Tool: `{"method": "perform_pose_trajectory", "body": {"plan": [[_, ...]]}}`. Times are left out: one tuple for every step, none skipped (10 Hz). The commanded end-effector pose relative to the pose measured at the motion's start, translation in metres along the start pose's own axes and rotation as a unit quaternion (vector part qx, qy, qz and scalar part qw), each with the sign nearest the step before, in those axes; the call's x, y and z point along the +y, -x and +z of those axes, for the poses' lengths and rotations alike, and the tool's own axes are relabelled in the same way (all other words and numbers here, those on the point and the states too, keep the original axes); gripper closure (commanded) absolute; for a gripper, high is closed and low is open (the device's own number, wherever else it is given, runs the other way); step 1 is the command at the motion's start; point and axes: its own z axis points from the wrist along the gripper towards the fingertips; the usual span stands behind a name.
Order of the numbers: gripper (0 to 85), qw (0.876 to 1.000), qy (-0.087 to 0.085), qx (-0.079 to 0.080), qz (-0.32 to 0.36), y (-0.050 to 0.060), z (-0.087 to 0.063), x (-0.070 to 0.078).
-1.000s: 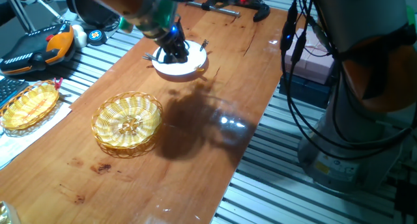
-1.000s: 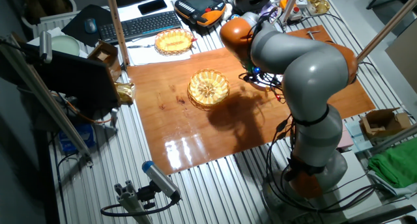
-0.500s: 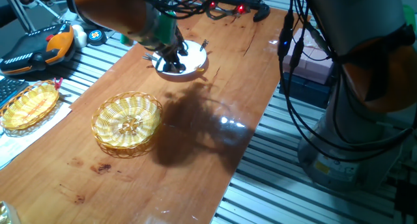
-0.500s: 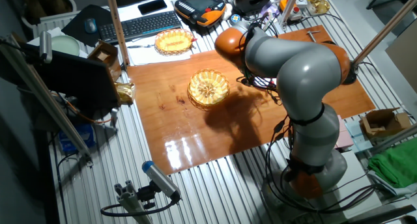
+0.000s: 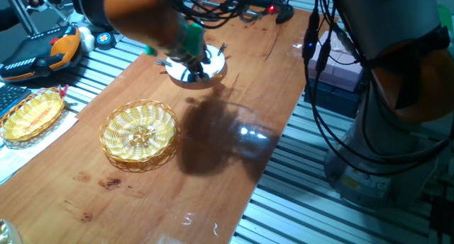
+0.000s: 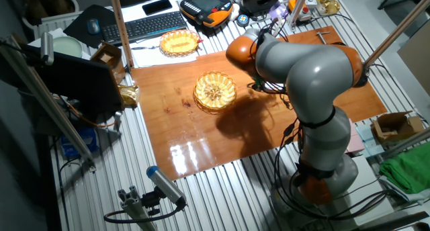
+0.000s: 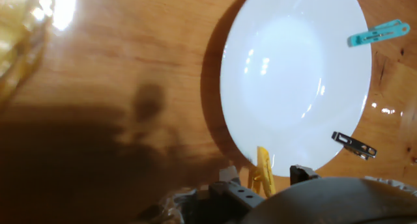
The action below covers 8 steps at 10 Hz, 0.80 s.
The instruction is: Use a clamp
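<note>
Wicker sits at the far left of one fixed view: an oval basket [image 5: 30, 114] on white paper off the counter's edge, and a round basket [image 5: 139, 132] on the brown wooden counter [image 5: 234, 95] beside it. Right of the round basket a broad dark shadow lies on the wood. Above it, further along the counter, the orange and grey arm [image 5: 135, 13] reaches down over a white plate [image 5: 211, 68], hiding much of it; the fingers are blurred there and hard to read.

From the other fixed view, the round basket [image 6: 215, 90] lies left of the arm's orange joint [image 6: 240, 51], and the oval one [image 6: 179, 41] sits above it near a keyboard [image 6: 147, 26]. The arm's grey body hides the plate.

The hand view is clearest. Yellow weave shows at the top left corner, then shadowed wood, then the plate [image 7: 296, 74] filling the right half. At the plate's lower rim the clamp [image 7: 262, 174], yellow and thin, stands between the two fingers [image 7: 234, 188], which are about half open, with room around it; they do not press it. A teal clip [image 7: 378, 34] lies across the plate's upper right rim, and a small metal clip [image 7: 354, 145] lies across the lower right rim.
</note>
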Motion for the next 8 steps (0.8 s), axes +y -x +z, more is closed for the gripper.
{"method": "perform_pose_trajectory", "body": {"plan": [[38.7,1.000,-0.003,0.000,0.003,-0.003,0.004,0.000],[38.7,1.000,-0.004,0.000,0.006,-0.006,0.009,0.001],[38.7,1.000,-0.013,-0.005,0.010,-0.010,0.014,0.004],[38.7,1.000,-0.017,-0.008,0.013,-0.013,0.017,0.006],[38.7,1.000,-0.015,-0.011,0.013,-0.015,0.021,0.005],[38.3,1.000,-0.014,-0.013,0.012,-0.016,0.024,0.004],[38.3,1.000,-0.014,-0.016,0.011,-0.018,0.027,0.003],[38.7,1.000,-0.013,-0.018,0.009,-0.020,0.030,0.002]]}}
